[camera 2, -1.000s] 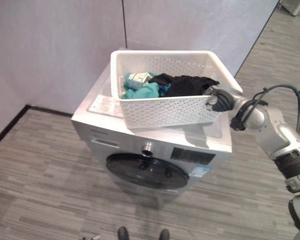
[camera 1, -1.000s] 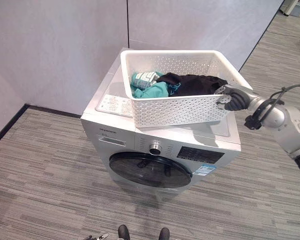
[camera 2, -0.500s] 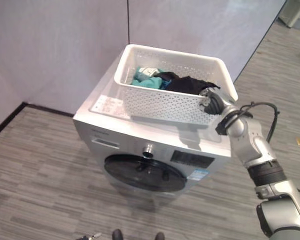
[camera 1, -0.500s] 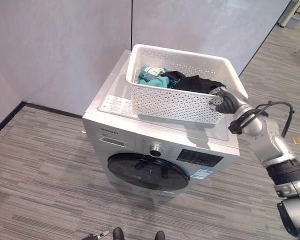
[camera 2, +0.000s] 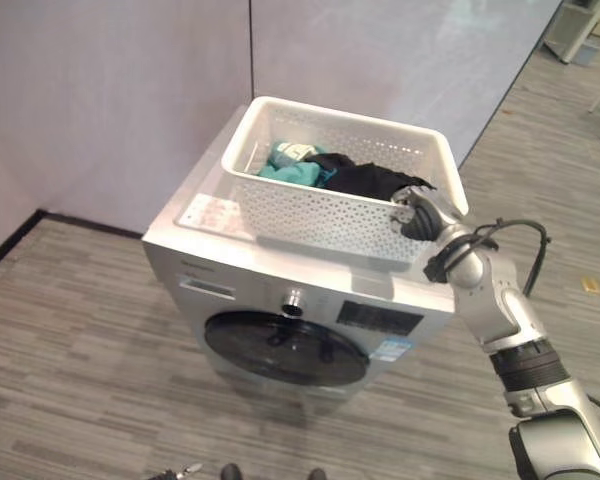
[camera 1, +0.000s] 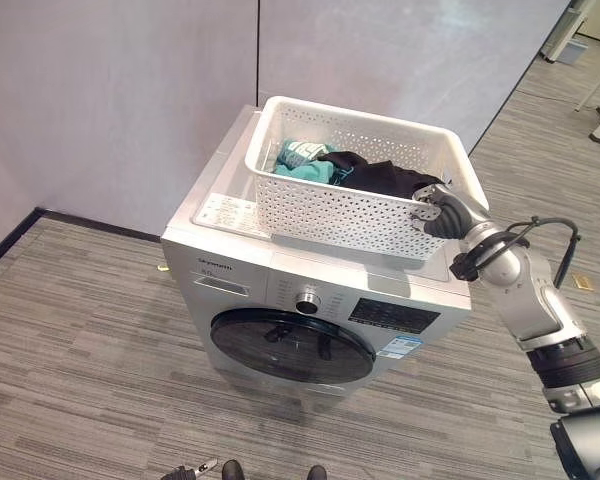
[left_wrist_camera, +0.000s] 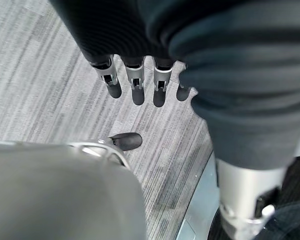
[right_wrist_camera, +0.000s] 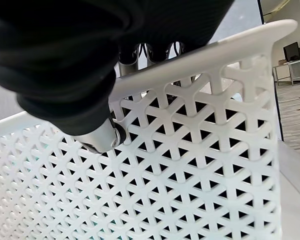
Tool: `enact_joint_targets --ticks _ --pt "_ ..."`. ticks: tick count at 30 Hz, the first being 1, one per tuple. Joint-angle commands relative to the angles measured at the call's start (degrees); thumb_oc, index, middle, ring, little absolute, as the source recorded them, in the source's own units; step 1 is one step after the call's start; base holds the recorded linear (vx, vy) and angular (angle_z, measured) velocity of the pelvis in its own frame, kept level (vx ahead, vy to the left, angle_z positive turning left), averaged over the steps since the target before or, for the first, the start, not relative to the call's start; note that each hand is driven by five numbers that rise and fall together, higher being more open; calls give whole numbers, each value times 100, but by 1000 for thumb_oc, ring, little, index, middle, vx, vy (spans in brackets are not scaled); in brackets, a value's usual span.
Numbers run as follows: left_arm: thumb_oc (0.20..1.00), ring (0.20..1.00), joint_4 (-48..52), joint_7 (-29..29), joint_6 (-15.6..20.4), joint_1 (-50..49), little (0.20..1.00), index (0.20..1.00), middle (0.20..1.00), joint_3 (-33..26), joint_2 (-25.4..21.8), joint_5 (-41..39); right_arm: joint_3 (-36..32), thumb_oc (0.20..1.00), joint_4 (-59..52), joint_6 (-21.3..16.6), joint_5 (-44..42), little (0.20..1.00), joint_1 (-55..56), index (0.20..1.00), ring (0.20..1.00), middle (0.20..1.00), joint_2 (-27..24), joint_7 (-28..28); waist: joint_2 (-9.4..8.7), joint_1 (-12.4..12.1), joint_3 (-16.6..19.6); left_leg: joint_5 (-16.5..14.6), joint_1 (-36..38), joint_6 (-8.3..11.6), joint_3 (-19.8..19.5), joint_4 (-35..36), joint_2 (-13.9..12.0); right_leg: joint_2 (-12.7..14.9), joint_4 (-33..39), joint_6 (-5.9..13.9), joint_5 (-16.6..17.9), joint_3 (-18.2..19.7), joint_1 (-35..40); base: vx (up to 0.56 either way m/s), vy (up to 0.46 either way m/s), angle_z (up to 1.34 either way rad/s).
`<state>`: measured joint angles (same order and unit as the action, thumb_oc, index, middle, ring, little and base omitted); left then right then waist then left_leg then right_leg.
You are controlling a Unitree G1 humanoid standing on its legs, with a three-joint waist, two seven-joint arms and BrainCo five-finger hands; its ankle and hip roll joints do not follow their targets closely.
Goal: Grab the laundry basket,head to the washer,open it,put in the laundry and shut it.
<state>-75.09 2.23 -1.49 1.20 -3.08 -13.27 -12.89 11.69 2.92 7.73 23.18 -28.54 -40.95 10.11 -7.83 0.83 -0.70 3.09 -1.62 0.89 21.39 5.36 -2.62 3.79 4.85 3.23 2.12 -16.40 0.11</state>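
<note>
The white lattice laundry basket (camera 1: 340, 205) stands on top of the silver washer (camera 1: 230, 262). Teal laundry (camera 1: 302, 165) and black laundry (camera 1: 380, 178) lie inside it. My right hand (camera 1: 442, 212) grips the basket's near right corner. In the right wrist view its fingers (right_wrist_camera: 155, 52) hook over the rim (right_wrist_camera: 200, 55) and its thumb (right_wrist_camera: 102, 137) presses the outer wall. The washer's round dark door (camera 1: 290, 345) is closed. My left hand (left_wrist_camera: 138, 85) hangs over the floor with straight fingers, holding nothing.
The washer stands against a grey wall (camera 1: 130, 90) with a corner at the far left. Striped grey floor (camera 1: 70, 380) spreads in front and to the right. A knob (camera 1: 305, 304) sits on the washer's front panel. Furniture legs (camera 1: 590, 80) show far right.
The view has shifted only slightly, so the camera hardly moved. My right hand has kept its hold on the basket's corner, and the basket has turned, its right end now nearer to me.
</note>
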Motion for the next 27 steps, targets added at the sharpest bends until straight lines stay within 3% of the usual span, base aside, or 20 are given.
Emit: enact_joint_targets --ticks 1,6,7,8,20,26,27 --pt "1000 1000 -333 -80 7 171 1000 1000 1000 249 91 91 -383 200 -309 -117 -232 200 30 200 200 200 122 -88 -49 -52 140 -133 18 216 -165 -36 -378 400 15 661 383 310 -233 -26 2 -4" --pt "1000 1000 -318 -116 25 202 1000 1000 1000 158 80 85 -709 200 -853 -245 -219 200 485 200 200 200 134 -35 -45 32 153 -133 -12 207 -181 -36 -370 417 15 672 403 327 -253 -2 1 -1" --pt "1000 1000 -330 -117 21 200 1000 1000 1000 145 80 84 -728 354 -905 -269 -240 354 532 354 354 354 145 -29 -42 39 156 -132 -15 206 -184 -36 -370 419 15 672 405 320 -254 0 0 0" --pt "1000 1000 -338 -116 18 188 1000 1000 1000 129 86 102 -766 1000 -956 -284 -226 1000 571 1000 1000 1000 157 -47 -31 48 157 -131 -16 205 -187 -36 -368 419 15 672 399 322 -254 0 0 0" --pt "1000 1000 -364 -274 50 84 1000 1000 1000 86 163 253 -1402 1000 -1540 -475 -53 1000 479 1000 1000 1000 48 -948 94 67 192 -89 -63 238 -279 -36 -388 413 15 651 331 237 -251 13 -14 1" --pt "1000 1000 -331 -401 83 138 1000 1000 1000 167 215 291 -1739 1000 -2050 -770 -374 1000 268 1000 1000 1000 149 -1589 159 110 235 -93 -47 247 -289 -36 -386 411 15 643 297 234 -232 13 -7 0" --pt "1000 1000 -327 -435 109 150 1000 1000 1000 171 236 294 -1854 1000 -2219 -960 -642 1000 325 1000 1000 1000 222 -1791 185 142 238 -97 -44 247 -282 -36 -388 413 15 639 285 241 -232 43 -15 0"
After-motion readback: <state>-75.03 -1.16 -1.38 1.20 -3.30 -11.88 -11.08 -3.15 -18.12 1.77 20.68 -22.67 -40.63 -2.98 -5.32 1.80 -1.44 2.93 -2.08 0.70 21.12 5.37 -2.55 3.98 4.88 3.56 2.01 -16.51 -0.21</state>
